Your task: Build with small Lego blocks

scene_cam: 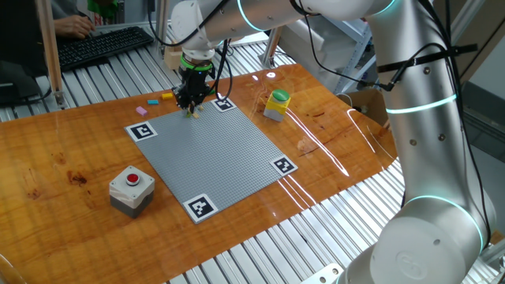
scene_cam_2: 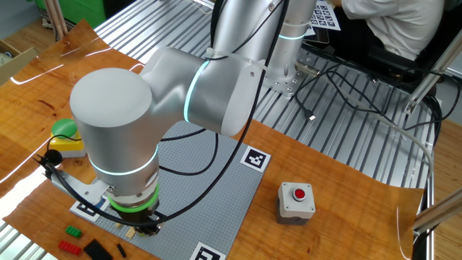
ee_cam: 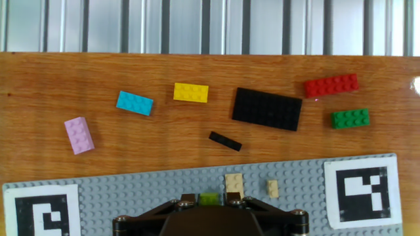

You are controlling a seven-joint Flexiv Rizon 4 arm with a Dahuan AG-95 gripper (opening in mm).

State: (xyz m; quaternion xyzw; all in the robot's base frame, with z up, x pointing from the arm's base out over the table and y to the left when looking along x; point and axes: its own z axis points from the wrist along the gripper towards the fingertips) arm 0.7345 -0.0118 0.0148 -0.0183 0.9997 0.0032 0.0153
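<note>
1. One grey baseplate (ee_cam: pixel 164 190) lies on the wooden table (ee_cam: pixel 197 65), with four square marker tags at its corners.
2. One button box (scene_cam: pixel 131 189) and one yellow button box stand on the table.
3. Seven loose bricks lie beyond the plate: black plate (ee_cam: pixel 267 109), red (ee_cam: pixel 331 85), green (ee_cam: pixel 350 118), yellow (ee_cam: pixel 191 92), blue (ee_cam: pixel 134 103), pink (ee_cam: pixel 79 135), thin black bar (ee_cam: pixel 225 141).
4. Two tan bricks (ee_cam: pixel 234 183) sit on the plate.
5. The claw (ee_cam: pixel 210 200) is slightly parted around a lime brick (ee_cam: pixel 210 197); whether it grips it I cannot tell.

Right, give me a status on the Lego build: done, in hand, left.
Done: two tan bricks sit on the grey baseplate. In hand: the hand is down at the plate's edge over a lime brick; whether it grips it is unclear. Left: pink, cyan, yellow, red, green bricks and two black pieces lie loose on the wooden table.
</note>
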